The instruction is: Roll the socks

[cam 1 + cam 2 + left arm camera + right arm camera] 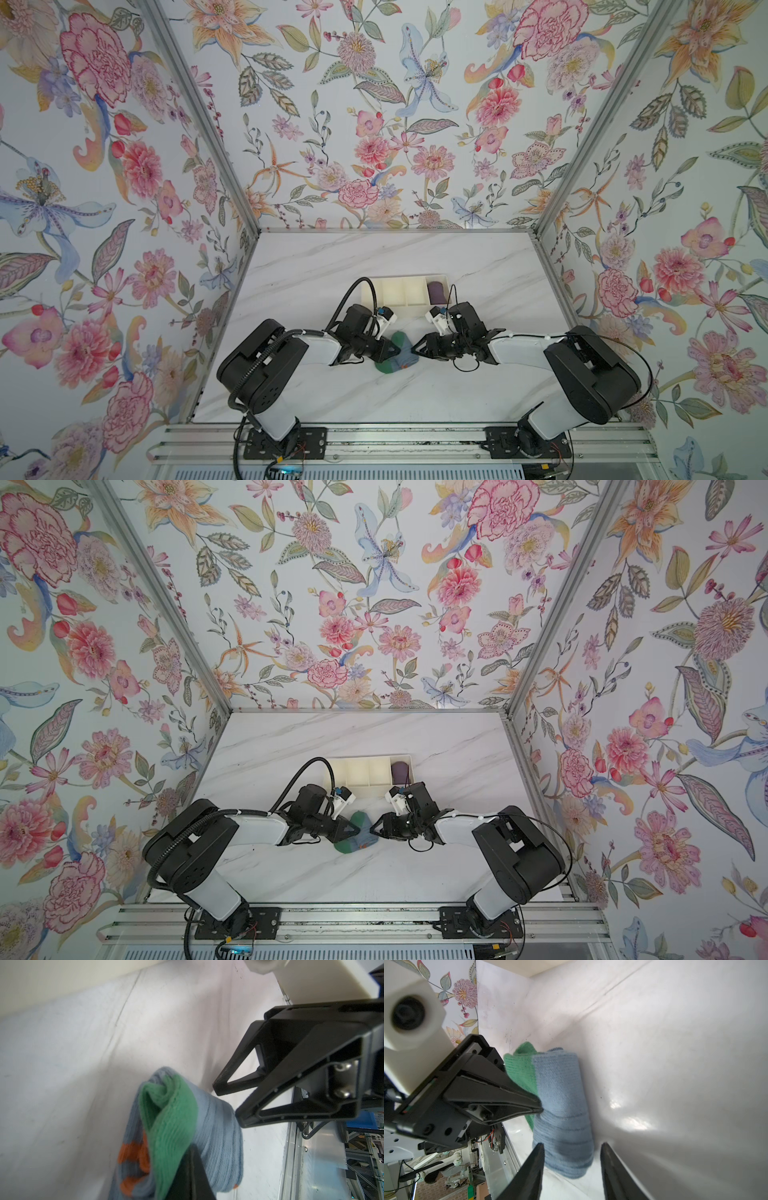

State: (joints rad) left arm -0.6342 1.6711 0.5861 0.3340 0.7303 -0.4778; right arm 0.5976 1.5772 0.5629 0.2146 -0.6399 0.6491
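- Both top views show the socks (402, 358), a partly rolled bundle, at mid-surface (316, 266) just in front of the white divided tray (409, 277). Smooth marbled room lies open toward the far wall and both sides.
- Left gripper (539, 1108) fingers, pressed together, pinch the soft green fold.
- Right gripper (572, 1144) fingers stand spread astride the ribbed blue-grey roll's end.
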